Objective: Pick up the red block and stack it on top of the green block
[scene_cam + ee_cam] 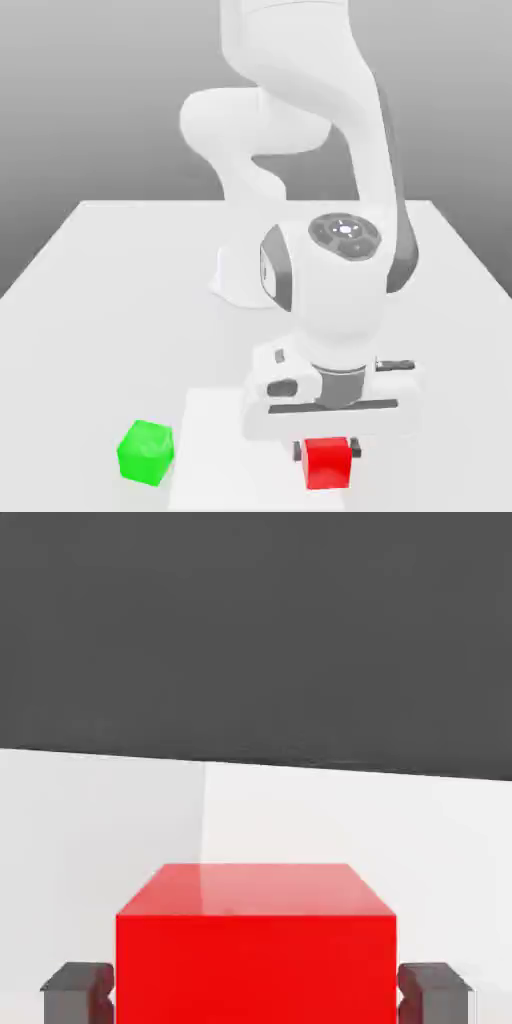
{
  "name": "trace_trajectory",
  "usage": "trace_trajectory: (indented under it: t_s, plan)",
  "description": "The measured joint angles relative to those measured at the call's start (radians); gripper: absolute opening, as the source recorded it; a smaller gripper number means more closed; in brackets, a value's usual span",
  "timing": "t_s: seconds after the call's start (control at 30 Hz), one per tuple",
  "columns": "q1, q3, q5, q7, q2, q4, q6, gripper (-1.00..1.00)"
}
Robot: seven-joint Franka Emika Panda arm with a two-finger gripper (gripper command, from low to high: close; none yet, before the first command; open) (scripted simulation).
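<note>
"Two fingers grip the red block, one on each side. Which way does it point?"

"One face squarely towards the exterior view, its top edge running straight from finger to finger (it looks cubic, so I can't name a long axis)."

"And where?"

"Under the hand, towards the exterior view's right. That view also gives the green block, well apart at left and turned cornerwise; the hand view gives the red top face."
</note>
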Motion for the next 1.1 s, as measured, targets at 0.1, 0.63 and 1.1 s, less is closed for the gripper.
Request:
trace_trajectory:
  t_s: [0.1,0.63,1.1]
  plan:
    - [0.001,-0.001,-0.002,0.002,0.005,0.001,0.004,-1.00]
    - [-0.204,-0.077,0.073,-0.366,-0.243,-0.040,-0.205,-1.00]
    - [-0.348,-0.118,0.131,-0.626,-0.128,-0.042,-0.084,1.00]
